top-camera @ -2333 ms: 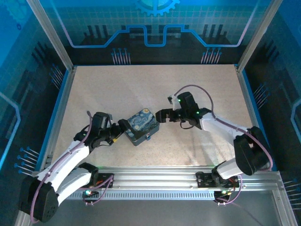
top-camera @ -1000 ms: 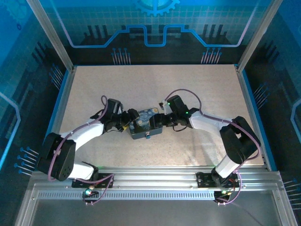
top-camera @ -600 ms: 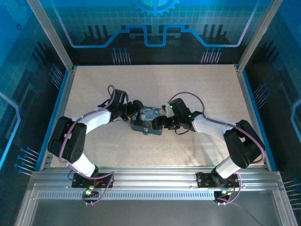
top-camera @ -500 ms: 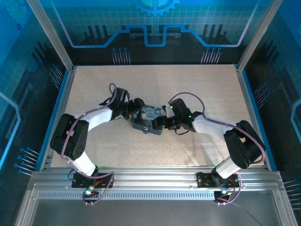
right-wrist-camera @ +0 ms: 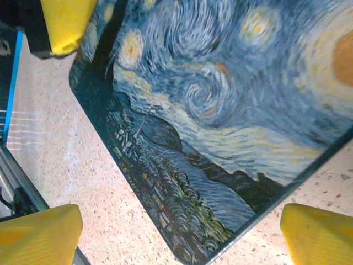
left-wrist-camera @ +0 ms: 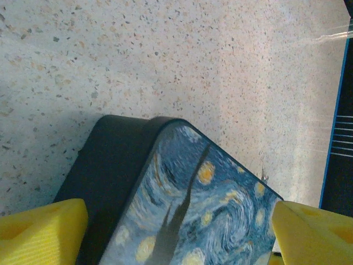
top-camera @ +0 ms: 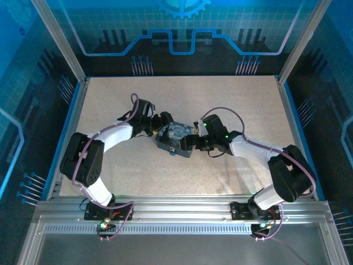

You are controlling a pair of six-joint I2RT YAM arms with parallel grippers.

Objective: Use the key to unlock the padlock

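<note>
The tin [right-wrist-camera: 220, 110] carries a swirling night sky: deep and pale blue whorls dotted with yellow-orange stars, a dark spire rising through them, and a dusky village of blue-green strokes along one edge; its side wall [left-wrist-camera: 105, 165] is plain dark slate. The table [top-camera: 231, 99] is pale beige, speckled with fine brown and grey flecks. Both grippers' fingers [left-wrist-camera: 41, 232] [right-wrist-camera: 38, 234] are bright yellow. The arms [top-camera: 110, 135] are white with black joints and purplish cables

We are logging a painted tin [right-wrist-camera: 220, 110] showing smooth, glossy printed metal; a table [left-wrist-camera: 110, 55] showing matt speckled stone-look; fingertips [right-wrist-camera: 320, 234] showing ribbed yellow rubber.
</note>
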